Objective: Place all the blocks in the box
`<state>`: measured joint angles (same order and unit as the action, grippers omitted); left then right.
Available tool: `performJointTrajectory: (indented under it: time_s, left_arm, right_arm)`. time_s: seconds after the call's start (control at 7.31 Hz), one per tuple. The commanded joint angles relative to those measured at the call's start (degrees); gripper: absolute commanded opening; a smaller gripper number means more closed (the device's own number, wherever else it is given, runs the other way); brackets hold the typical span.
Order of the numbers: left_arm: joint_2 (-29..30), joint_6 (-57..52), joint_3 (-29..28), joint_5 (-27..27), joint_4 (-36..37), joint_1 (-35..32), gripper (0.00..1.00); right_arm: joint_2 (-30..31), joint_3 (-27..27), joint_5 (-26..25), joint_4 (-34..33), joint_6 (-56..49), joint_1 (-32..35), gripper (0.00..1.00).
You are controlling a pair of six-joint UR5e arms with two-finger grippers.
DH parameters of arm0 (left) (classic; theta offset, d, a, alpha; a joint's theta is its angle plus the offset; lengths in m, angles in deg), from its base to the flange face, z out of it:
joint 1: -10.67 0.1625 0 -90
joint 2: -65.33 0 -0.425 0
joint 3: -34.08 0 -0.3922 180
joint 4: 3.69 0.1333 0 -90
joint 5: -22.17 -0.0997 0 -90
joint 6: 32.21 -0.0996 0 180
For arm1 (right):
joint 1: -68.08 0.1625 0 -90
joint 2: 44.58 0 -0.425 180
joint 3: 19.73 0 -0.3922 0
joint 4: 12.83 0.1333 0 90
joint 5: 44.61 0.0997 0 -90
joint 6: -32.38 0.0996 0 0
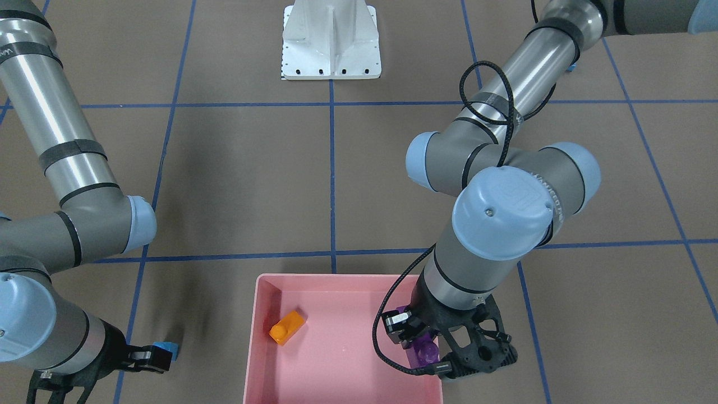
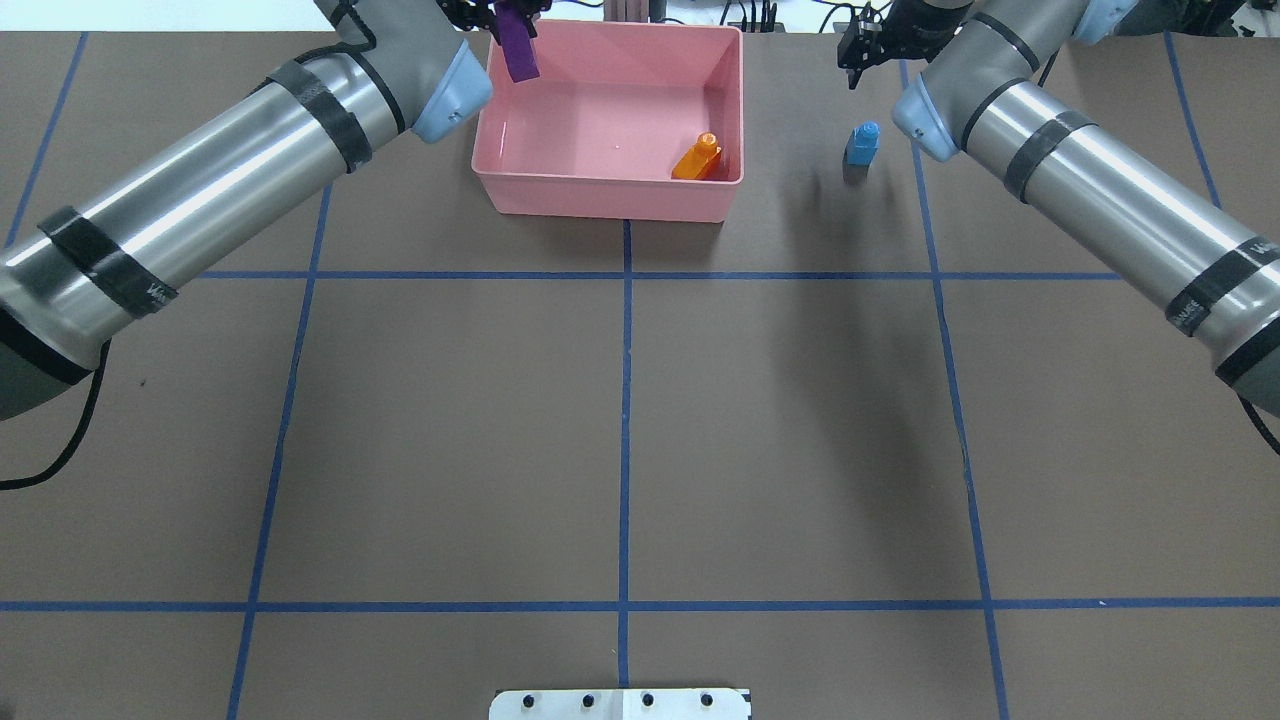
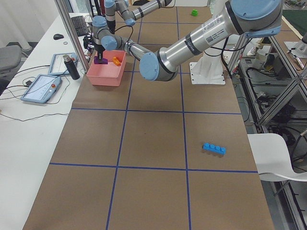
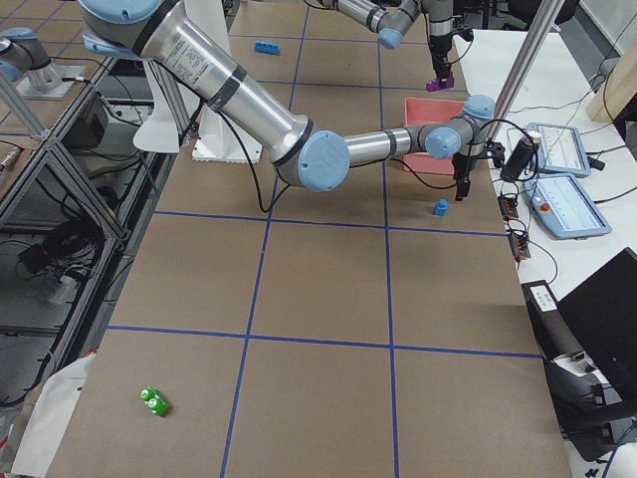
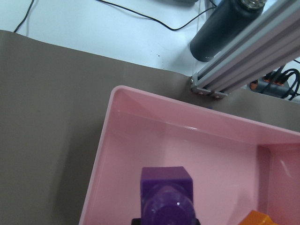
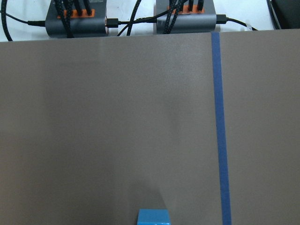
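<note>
The purple sloped plastic brick (image 1: 425, 350) was held pinched btwn the fingers of the left gripper (image 2: 508, 20), w/ a stud turned up toward the wrist cam. It was placed within the outline of the shallow pink plastic box (image 2: 600, 195), close to the wall on the robot's left. Whether the brick was touching the box floor could not be told.

The orange single-stud plastic brick (image 2: 697, 159) was seen lying tipped over on the box floor, by the corner nearest the robot on its right side, well apart from the purple one.

The small blue single-stud plastic brick (image 2: 862, 143) was left standing stud-up on the brown table (image 2: 780, 420), outside the box on the robot's right. The right gripper (image 1: 152, 357) was held near it but apart from it in the overhead view. Whether its fingers were spread or pressed together could not be told, and none were shown by its wrist cam.

The long blue four-stud plastic brick (image 3: 214, 148) was seen lying flat toward the tbl's end on the robot's left, far from the box. The green two-stud plastic brick (image 4: 152, 400) was seen lying toward the opposite end, also far from the box.

The white metal base plate (image 1: 331, 39) was seen at the robot's edge of the tbl, in line w/ the centre tape line.
</note>
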<state>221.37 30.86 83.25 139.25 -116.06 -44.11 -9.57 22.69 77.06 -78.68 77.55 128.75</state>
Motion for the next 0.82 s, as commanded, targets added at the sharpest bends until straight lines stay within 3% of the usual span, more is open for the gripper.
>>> performJointTrajectory:
  time_s: [0.0, 0.14, 0.27, 0.41, 0.68]
  left_arm:
    - [0.2, -3.3, -1.4, -1.4, 0.1, 2.1, 0.51]
    - [0.2, -4.5, -1.4, -2.6, 0.1, 3.3, 0.64]
    - [0.1, -8.7, -1.3, -3.1, 0.0, 3.4, 0.94]
    - [0.1, -10.1, -1.2, -3.1, 0.0, 3.2, 1.0]
    - [0.1, -10.2, -0.7, -3.0, 0.0, 3.2, 1.0]
  right_arm:
    - [0.0, -0.8, -0.1, 0.8, 0.2, -0.5, 0.99]
    - [0.1, -0.8, -0.1, 0.8, 0.3, -0.7, 0.99]
    - [0.1, -0.8, -0.3, 0.8, 0.3, -1.0, 0.99]
    - [0.2, -0.8, -0.5, 0.8, 0.4, -1.5, 0.99]
    - [0.8, -0.8, -4.3, 0.9, 1.9, -4.0, 0.99]
